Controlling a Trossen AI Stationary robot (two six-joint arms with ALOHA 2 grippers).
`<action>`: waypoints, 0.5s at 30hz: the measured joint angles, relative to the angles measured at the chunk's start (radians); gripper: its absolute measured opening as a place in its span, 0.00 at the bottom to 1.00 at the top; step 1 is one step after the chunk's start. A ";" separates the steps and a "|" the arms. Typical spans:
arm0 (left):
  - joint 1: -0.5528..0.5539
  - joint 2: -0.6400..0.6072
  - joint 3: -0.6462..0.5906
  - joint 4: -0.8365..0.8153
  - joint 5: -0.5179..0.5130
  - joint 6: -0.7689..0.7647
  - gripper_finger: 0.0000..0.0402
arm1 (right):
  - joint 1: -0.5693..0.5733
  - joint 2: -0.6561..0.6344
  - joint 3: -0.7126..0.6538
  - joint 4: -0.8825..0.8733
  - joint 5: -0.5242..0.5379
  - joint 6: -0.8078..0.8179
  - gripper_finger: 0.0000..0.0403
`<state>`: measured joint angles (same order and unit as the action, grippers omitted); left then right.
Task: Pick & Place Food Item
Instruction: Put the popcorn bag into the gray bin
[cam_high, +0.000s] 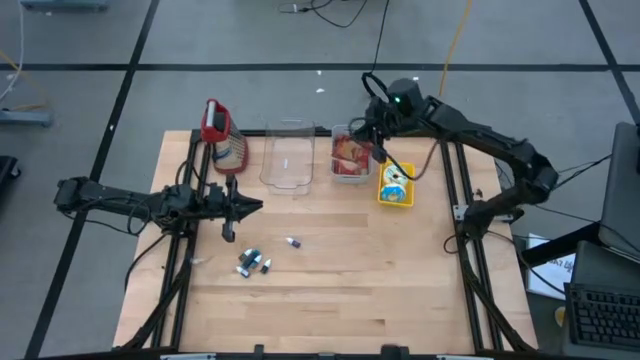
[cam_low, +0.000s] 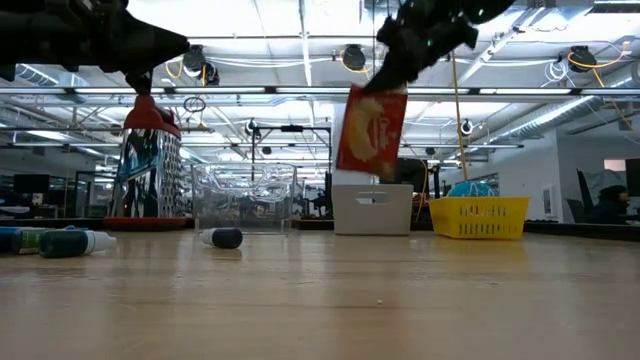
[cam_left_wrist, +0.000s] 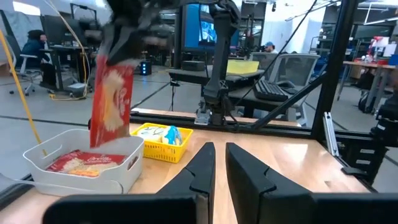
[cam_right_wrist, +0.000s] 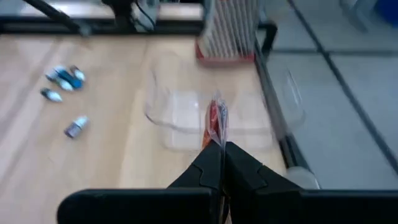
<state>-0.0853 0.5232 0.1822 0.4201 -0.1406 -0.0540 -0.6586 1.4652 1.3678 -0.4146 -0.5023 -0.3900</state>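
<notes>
My right gripper is clenched on 1 red snack packet, hanging long axis vertical over the white bin at the high view's upper middle. The clear container lies just left of it. The low and left wrist views show the packet lifted clear. My left gripper, fingers nearly together, waits mid-left.

A robotics lab set in a large open industrial hall. The wooden surface stands on a grey floor marked with dark lines, cables trailing across it. Behind, exposed ceiling trusses and strip lights run overhead. Desks carry monitors, a keyboard and office chairs, where a seated person works.
</notes>
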 joint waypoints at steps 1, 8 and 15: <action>0.000 0.000 0.000 0.000 0.000 0.000 0.09 | -0.014 0.017 0.000 -0.004 0.000 -0.011 0.00; 0.000 0.000 0.000 0.000 0.000 -0.001 0.09 | -0.056 0.086 0.000 -0.090 0.001 -0.094 0.00; 0.000 0.000 0.000 0.000 0.000 -0.003 0.09 | -0.054 0.086 0.000 -0.086 0.000 -0.098 0.00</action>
<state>-0.0853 0.5232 0.1822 0.4198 -0.1406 -0.0570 -0.7124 1.5510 1.3678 -0.5003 -0.5026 -0.4877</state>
